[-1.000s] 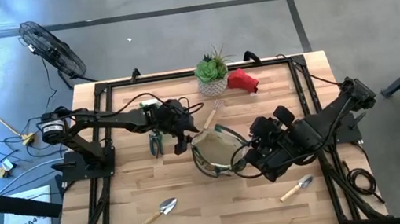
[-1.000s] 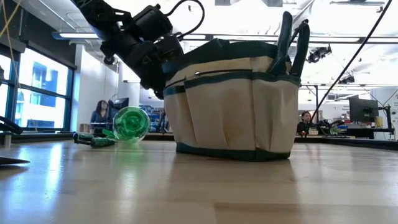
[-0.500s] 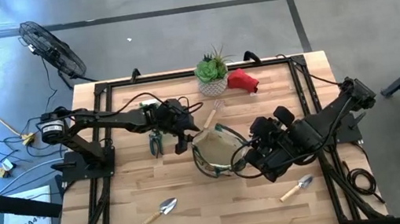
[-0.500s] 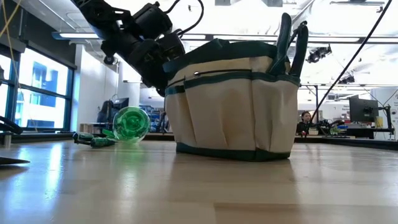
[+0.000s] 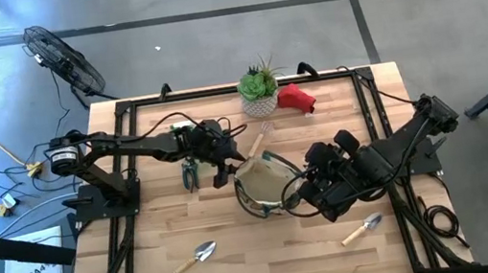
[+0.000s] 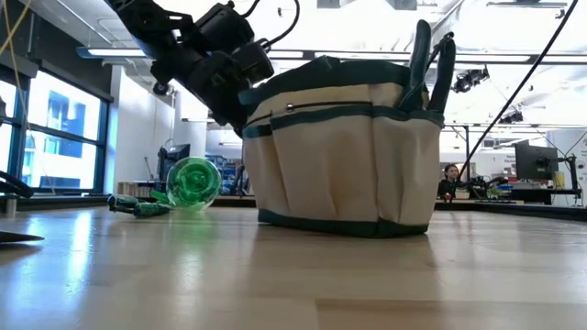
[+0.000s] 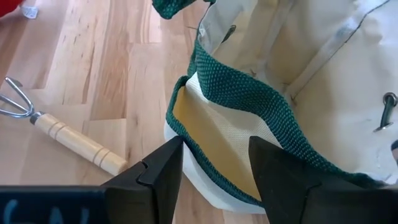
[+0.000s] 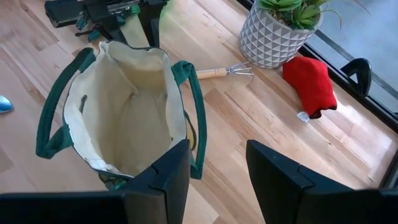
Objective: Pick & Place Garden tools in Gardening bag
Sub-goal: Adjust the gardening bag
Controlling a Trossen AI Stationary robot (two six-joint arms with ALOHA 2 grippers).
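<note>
Here, two dark arms are meeting over a tan bag [image 5: 266, 186] sitting mid-table. The left gripper [image 7: 211, 165] is hovering at the bag's green rim, fingers parted around the rim and pocket edge, though whether they are pinching it is hard to tell. The right gripper [image 8: 217, 171] is waiting just over the opposite side, fingers part open and holding nothing. The bag looks empty inside. Nothing seems packed yet; the arms appear to be steadying or opening the bag. Next, one arm would need to fetch a tool: the rake [image 8: 225, 72] lying just beside the bag, the pruners [image 5: 191, 174] near the left arm, or a trowel [image 5: 194, 257] well apart. The spray bottle [image 6: 192, 183] is showing only at table level, left of the bag
</note>
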